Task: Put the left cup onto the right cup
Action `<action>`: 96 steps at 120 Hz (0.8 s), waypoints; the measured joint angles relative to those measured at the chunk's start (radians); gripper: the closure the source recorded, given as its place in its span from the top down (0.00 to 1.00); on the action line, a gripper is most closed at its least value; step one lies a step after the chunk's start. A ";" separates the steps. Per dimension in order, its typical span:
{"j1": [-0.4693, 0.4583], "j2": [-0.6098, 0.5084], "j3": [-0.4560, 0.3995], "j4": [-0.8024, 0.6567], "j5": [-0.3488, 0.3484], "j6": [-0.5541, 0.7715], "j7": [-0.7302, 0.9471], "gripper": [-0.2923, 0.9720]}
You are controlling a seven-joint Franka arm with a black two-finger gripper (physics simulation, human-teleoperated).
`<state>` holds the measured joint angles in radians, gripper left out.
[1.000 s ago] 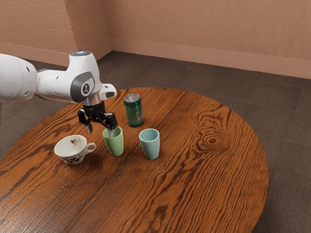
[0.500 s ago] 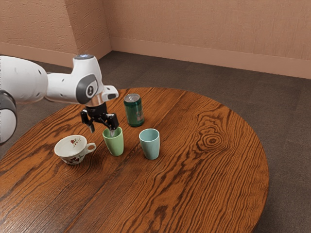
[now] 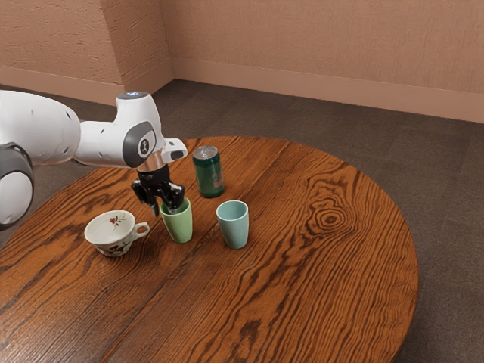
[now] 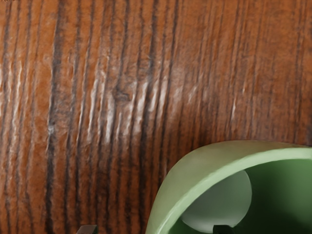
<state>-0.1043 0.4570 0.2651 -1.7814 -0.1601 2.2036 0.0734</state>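
The left cup is a light green cup [image 3: 177, 220], standing upright on the round wooden table [image 3: 302, 257]. The right cup is a pale blue cup [image 3: 233, 223], upright just to the exterior view's right of it. My gripper [image 3: 168, 204] is down at the green cup's near-left rim and stands open. In the wrist view the green cup's rim [image 4: 195, 165] curves between the two fingertips [image 4: 87, 228]: one tip is outside the wall and the other is inside the cup. Neither tip presses on the wall.
A dark green soda can [image 3: 208, 172] stands close behind the two cups. A white floral teacup [image 3: 114, 231] sits to the exterior view's left of the green cup. Bare wood stretches to the right and front of the cups.
My hand has turned about its vertical axis and sunk a little, so the fingers now straddle the green cup's rim. The cups, can and teacup have stayed put.
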 joint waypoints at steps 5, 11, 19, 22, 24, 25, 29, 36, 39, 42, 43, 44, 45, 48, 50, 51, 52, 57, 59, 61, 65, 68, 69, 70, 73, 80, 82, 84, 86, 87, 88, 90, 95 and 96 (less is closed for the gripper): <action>0.000 0.000 0.000 0.000 -0.001 0.000 0.001 0.36; 0.000 0.000 0.000 0.000 -0.002 0.001 0.002 0.31; 0.000 -0.001 0.000 0.000 -0.002 0.001 0.003 0.25; 0.000 -0.001 0.000 0.000 -0.002 0.001 0.004 0.24; 0.000 -0.001 0.000 0.000 -0.002 0.001 0.004 0.23; 0.000 -0.001 0.000 0.000 -0.002 0.001 0.004 0.23; 0.001 -0.001 0.000 -0.001 -0.003 0.002 0.004 0.21; 0.001 -0.001 0.000 -0.001 -0.005 0.002 0.005 0.19; 0.001 -0.001 0.000 -0.001 -0.005 0.002 0.005 0.19; 0.001 -0.001 0.000 -0.002 -0.006 0.002 0.005 0.19; 0.001 -0.001 0.000 -0.002 -0.006 0.002 0.005 0.18; 0.001 -0.001 0.000 -0.002 -0.006 0.002 0.005 0.18; 0.001 -0.001 0.000 -0.002 -0.006 0.002 0.005 0.18; 0.001 -0.001 0.000 -0.003 -0.006 0.002 0.005 0.18; 0.001 -0.001 0.000 -0.002 -0.007 0.002 0.005 0.18; 0.001 -0.001 0.000 -0.002 -0.007 0.002 0.005 0.18; 0.001 -0.001 0.000 -0.002 -0.006 0.002 0.005 0.17; 0.001 -0.002 0.000 -0.002 -0.006 0.003 0.005 0.17; 0.001 -0.003 0.000 -0.002 -0.006 0.002 0.005 0.17; 0.001 -0.003 0.000 -0.001 -0.006 0.002 0.004 0.17; 0.000 -0.004 0.000 -0.001 -0.005 0.002 0.004 0.16; 0.000 -0.006 0.000 -0.001 -0.004 0.002 0.003 0.16; 0.000 -0.007 0.000 -0.001 -0.004 0.002 0.003 0.16; 0.000 -0.008 0.000 -0.001 -0.004 0.002 0.003 0.16; 0.000 -0.010 0.000 -0.001 -0.003 0.002 0.002 0.16; -0.002 -0.015 0.000 0.000 -0.001 0.002 0.001 0.16; -0.002 -0.018 0.000 0.000 -0.001 0.001 0.000 0.16; -0.003 -0.021 0.000 0.000 0.000 0.001 0.000 0.16; -0.005 -0.024 0.000 0.000 0.000 0.000 -0.001 0.16; -0.006 -0.027 0.000 0.000 0.000 0.000 -0.001 0.16; -0.007 -0.030 0.000 0.000 0.000 0.000 -0.001 0.16; -0.008 -0.036 0.000 0.000 0.000 -0.001 -0.001 0.16; -0.018 -0.054 0.000 0.000 0.001 -0.004 -0.003 0.15; -0.021 -0.059 0.000 0.000 0.001 -0.004 -0.003 0.15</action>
<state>-0.1251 0.3984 0.2654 -1.7815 -0.1588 2.1994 0.0704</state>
